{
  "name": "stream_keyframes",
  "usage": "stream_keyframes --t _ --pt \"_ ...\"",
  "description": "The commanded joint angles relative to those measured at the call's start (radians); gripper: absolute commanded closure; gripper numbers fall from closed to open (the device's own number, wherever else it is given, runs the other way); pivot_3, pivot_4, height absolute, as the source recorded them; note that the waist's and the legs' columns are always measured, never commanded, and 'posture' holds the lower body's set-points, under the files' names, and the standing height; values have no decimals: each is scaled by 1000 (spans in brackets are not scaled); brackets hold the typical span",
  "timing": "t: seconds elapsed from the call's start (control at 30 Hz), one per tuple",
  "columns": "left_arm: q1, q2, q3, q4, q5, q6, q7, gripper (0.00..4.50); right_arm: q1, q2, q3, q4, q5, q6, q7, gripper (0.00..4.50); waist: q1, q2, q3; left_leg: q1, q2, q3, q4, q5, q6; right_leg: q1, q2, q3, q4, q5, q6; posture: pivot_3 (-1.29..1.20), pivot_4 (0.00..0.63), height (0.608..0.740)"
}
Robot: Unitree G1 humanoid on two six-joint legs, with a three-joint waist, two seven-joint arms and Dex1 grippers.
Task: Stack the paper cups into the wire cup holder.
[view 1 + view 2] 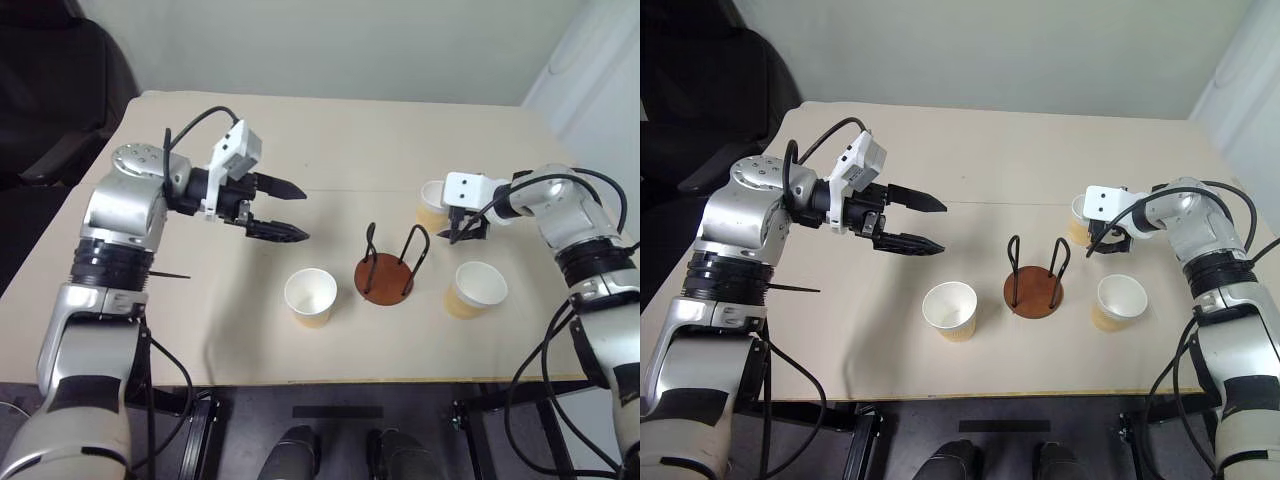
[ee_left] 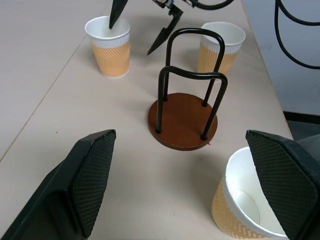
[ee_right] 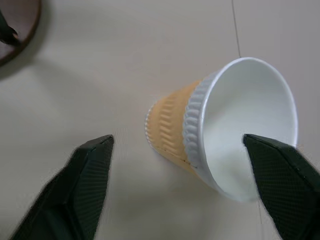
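Three tan paper cups stand upright on the table. One cup [image 1: 310, 297] is left of the wire cup holder [image 1: 385, 276], and another cup [image 1: 476, 288] is right of it. The third cup [image 3: 220, 135] stands further back on the right. My right gripper [image 1: 458, 235] is open over that cup's rim, one finger tip dipping inside the cup and the other outside its wall. The holder, with a brown disc base and two black wire loops, is empty. My left gripper [image 1: 303, 214] hovers open above the table left of the holder, pointing toward it and holding nothing.
The beige table [image 1: 300, 130] carries nothing else. Its front edge runs just below the cups. A black chair [image 1: 60, 80] stands off the far left corner. A pale wall lies behind the table.
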Motion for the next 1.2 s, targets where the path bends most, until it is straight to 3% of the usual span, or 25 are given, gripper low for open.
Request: stream_keyframes --t 0.03,0.2,0.3,0.5,0.73,1.0,1.2 --pt "-1 17 25 -25 -8 -15 -2 0 -43 1 -4 41 -19 -40 9 1813 1 0 0 0 0 0 0 0 0 0 0 0 0 0 0 0 150 740" --pt "0 11 19 -19 -5 -23 -4 0 -52 -10 -22 43 -3 -36 77 3664 1 0 0 -1 0 0 0 0 0 0 0 0 0 0 0 0 150 740" --pt "-6 7 15 -7 -1 -30 -6 0 -37 -38 -45 -37 30 1 157 4478 2 0 0 -1 0 0 0 0 -1 0 0 0 0 0 0 0 150 740" --pt "-13 2 10 7 3 -41 -17 0 19 -125 -94 -315 99 143 296 4478 3 1 0 -2 0 0 0 0 -1 0 0 0 -1 0 0 0 150 740" --pt "-21 -2 8 20 0 -41 -39 0 8 -234 -165 -819 239 487 456 4478 0 3 2 -2 0 0 0 0 -1 0 0 0 -1 0 -1 0 150 740" --pt "-41 0 14 32 -5 -60 -72 0 -132 -195 -166 -1067 395 797 464 4478 -7 3 2 -2 0 -1 0 0 -1 -1 0 -1 -6 -1 -1 0 150 740" --pt "-47 16 13 24 -3 -76 -90 0 -89 -171 -131 -1192 478 909 427 4478 -7 3 2 -2 0 -1 1 0 -1 0 0 -1 -8 -1 -1 0 150 740"
